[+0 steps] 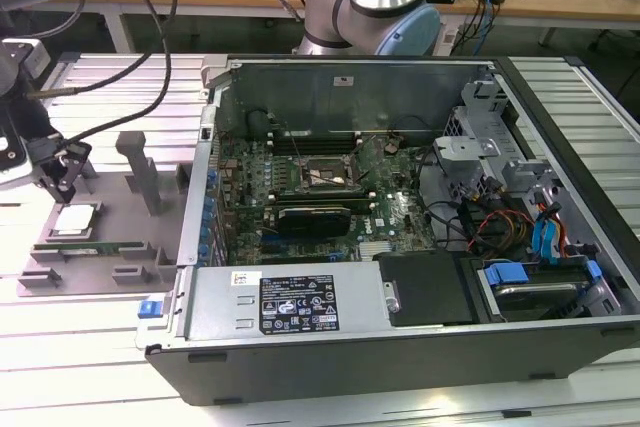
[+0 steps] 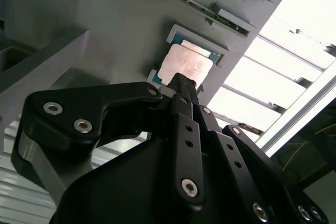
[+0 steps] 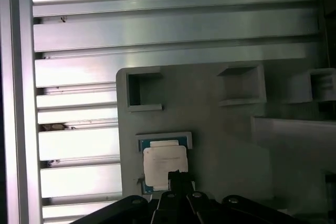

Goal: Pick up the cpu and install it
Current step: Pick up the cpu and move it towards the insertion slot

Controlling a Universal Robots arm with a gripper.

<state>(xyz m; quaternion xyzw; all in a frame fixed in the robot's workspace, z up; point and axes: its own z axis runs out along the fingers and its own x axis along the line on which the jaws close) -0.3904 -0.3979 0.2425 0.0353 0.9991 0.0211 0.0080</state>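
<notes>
The cpu [image 1: 75, 219] is a small silvery square chip lying flat in a recess of the grey fixture plate [image 1: 130, 209], at the exterior view's left. My gripper [image 1: 62, 185] hangs just above it, black fingers drawn together and shut with nothing held. In the second wrist view the gripper [image 2: 184, 84] tip points at the near edge of the cpu [image 2: 187, 65]. In the first wrist view the gripper [image 3: 177, 175] overlaps the edge of the cpu [image 3: 164, 162]. The black socket frame [image 1: 322, 175] sits on the motherboard inside the open computer case.
The open computer case [image 1: 300, 305] takes up the middle and the exterior view's right, with cables, drive bays and a metal wall beside the fixture. A long green memory stick [image 1: 92, 245] lies on the fixture near the cpu. Upright grey posts [image 1: 135, 162] stand on the plate.
</notes>
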